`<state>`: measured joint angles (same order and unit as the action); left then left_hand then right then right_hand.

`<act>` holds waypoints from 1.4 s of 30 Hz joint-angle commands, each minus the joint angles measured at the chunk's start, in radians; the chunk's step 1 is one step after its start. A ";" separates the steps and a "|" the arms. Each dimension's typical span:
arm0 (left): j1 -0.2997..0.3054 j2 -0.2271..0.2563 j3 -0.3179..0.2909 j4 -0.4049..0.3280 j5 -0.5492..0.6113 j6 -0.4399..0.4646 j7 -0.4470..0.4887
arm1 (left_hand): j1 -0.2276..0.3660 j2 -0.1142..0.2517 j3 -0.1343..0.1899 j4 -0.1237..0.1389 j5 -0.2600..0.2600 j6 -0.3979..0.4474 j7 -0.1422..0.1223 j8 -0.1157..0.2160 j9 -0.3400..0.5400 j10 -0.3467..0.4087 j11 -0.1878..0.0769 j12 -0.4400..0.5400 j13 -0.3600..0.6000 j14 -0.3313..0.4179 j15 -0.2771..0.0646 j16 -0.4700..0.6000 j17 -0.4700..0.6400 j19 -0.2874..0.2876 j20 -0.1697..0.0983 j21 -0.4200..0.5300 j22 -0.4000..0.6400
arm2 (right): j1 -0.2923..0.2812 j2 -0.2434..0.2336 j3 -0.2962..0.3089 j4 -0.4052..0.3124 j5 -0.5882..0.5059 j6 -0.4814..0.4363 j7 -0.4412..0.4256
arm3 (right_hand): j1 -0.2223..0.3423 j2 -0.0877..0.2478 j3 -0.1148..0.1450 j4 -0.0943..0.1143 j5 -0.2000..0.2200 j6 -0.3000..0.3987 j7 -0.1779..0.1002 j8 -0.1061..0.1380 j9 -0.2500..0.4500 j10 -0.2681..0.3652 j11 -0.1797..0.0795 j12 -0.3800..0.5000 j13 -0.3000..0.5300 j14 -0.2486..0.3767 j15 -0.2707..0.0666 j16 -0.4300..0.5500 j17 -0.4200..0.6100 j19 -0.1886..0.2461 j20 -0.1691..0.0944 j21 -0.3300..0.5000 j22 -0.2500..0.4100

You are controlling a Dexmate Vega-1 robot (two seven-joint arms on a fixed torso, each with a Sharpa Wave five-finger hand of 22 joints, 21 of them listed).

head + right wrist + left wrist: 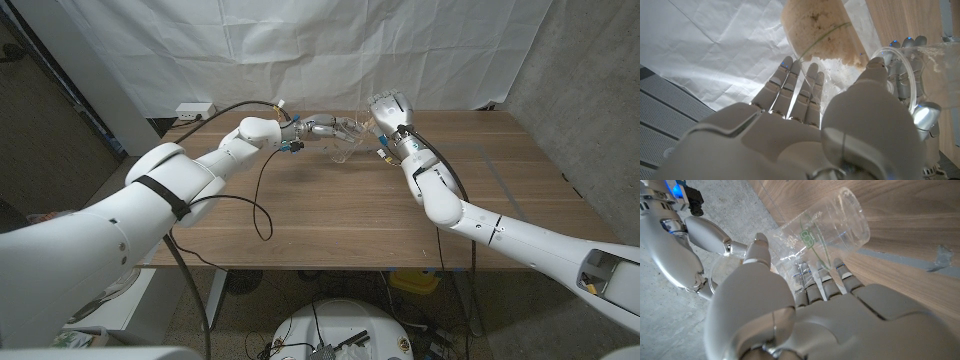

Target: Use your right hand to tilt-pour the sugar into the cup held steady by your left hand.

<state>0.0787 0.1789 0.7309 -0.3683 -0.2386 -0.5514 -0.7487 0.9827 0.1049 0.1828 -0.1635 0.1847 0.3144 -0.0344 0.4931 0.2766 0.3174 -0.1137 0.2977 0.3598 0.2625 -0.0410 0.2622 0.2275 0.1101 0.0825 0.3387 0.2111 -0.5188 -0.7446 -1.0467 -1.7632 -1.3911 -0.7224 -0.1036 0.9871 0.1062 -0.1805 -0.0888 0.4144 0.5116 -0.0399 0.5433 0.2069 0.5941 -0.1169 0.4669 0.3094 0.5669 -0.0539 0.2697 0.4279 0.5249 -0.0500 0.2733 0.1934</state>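
Sugar tilted over the cup, at the far middle of the table (520, 190).
The clear cup (832, 222) is gripped by the left hand (325, 126); the sugar container (815, 27) is held tilted just beside it by the right hand (388, 110).

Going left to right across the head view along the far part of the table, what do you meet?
White power strip → left hand → clear cup it grips → right hand, tilting the sugar container.
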 commanded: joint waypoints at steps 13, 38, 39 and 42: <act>-0.024 -0.012 0.034 0.005 -0.001 0.055 0.030 | -0.006 0.012 0.020 0.021 0.005 0.026 -0.009 0.007 0.005 0.014 0.000 -0.003 0.007 0.009 -0.060 -0.001 0.002 0.004 0.002 0.007 0.002 | 0.028 0.043 -0.016 0.066 -0.141 0.032 0.095 | 0.043 0.008 -0.003 -0.014 0.007 0.110 -0.112 0.009 0.005 0.011 -0.019 -0.001 0.008 -0.005 -0.163 -0.013 0.004 -0.022 -0.036 -0.015 0.001; -0.021 -0.005 0.028 0.004 -0.012 0.034 -0.005 | -0.004 0.011 0.019 0.020 0.005 0.029 -0.011 0.007 0.004 0.018 0.000 -0.005 0.009 0.013 -0.063 -0.001 0.002 0.003 0.001 0.009 0.002 | 0.023 0.038 0.020 0.069 -0.185 0.031 0.145 | 0.047 0.007 -0.015 -0.009 0.004 0.108 -0.125 -0.003 0.004 -0.017 -0.040 -0.024 0.017 -0.028 -0.165 -0.019 0.014 -0.055 -0.045 -0.030 0.001; -0.021 -0.004 0.029 0.004 -0.010 0.028 -0.004 | -0.004 0.012 0.019 0.020 0.005 0.029 -0.011 0.006 0.004 0.018 -0.001 -0.005 0.009 0.011 -0.063 -0.002 0.002 0.003 0.001 0.009 0.002 | 0.020 0.041 0.019 0.076 -0.196 0.023 0.133 | 0.047 0.006 -0.016 -0.009 0.004 0.108 -0.126 -0.003 0.004 -0.018 -0.044 -0.024 0.017 -0.028 -0.165 -0.019 0.014 -0.055 -0.045 -0.030 0.001; -0.019 -0.002 0.024 0.004 -0.013 0.027 -0.008 | -0.004 0.010 0.018 0.020 0.004 0.030 -0.009 0.007 0.004 0.019 -0.001 -0.006 0.009 0.012 -0.063 -0.002 0.001 0.003 0.001 0.009 0.002 | 0.014 0.037 0.020 0.072 -0.209 0.022 0.126 | 0.049 0.005 -0.017 -0.010 0.004 0.116 -0.129 0.000 0.004 -0.017 -0.046 -0.025 0.018 -0.029 -0.165 -0.020 0.015 -0.060 -0.049 -0.032 0.001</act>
<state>0.0549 0.1729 0.7655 -0.3635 -0.2435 -0.5123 -0.7426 0.9827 0.1049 0.1828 -0.1636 0.1855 0.3168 -0.0322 0.4957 0.2765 0.3265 -0.1156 0.2977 0.3646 0.2625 -0.0409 0.2622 0.2277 0.1103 0.0824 0.3442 0.2111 -0.4922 -0.6960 -1.0379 -1.6835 -1.5680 -0.6948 0.0232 1.0343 0.1008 -0.1920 -0.0994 0.4178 0.5214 -0.0723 0.5402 0.2072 0.5751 -0.1591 0.4436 0.3237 0.5430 -0.0482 0.2542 0.4385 0.4740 -0.0466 0.2430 0.1905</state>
